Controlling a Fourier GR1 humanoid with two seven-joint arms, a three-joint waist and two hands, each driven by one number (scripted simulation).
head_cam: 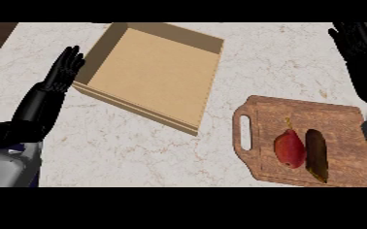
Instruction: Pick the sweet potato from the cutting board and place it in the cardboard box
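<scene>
A reddish sweet potato (290,148) lies on a brown wooden cutting board (337,121) at the lower right of the counter, with a dark shadow just to its right. An open cardboard box (154,73) sits at the upper middle, holding nothing. My left hand (61,75) stands at the far left beside the box, fingers straight and pointing up, resting. My right hand (353,48) shows at the upper right edge, above the board and well apart from the sweet potato, with its fingers relaxed.
The marble counter (122,145) stretches between the box and the board. The board's handle slot (246,132) faces left, toward the box. A dark strip (6,31) shows at the counter's top left corner.
</scene>
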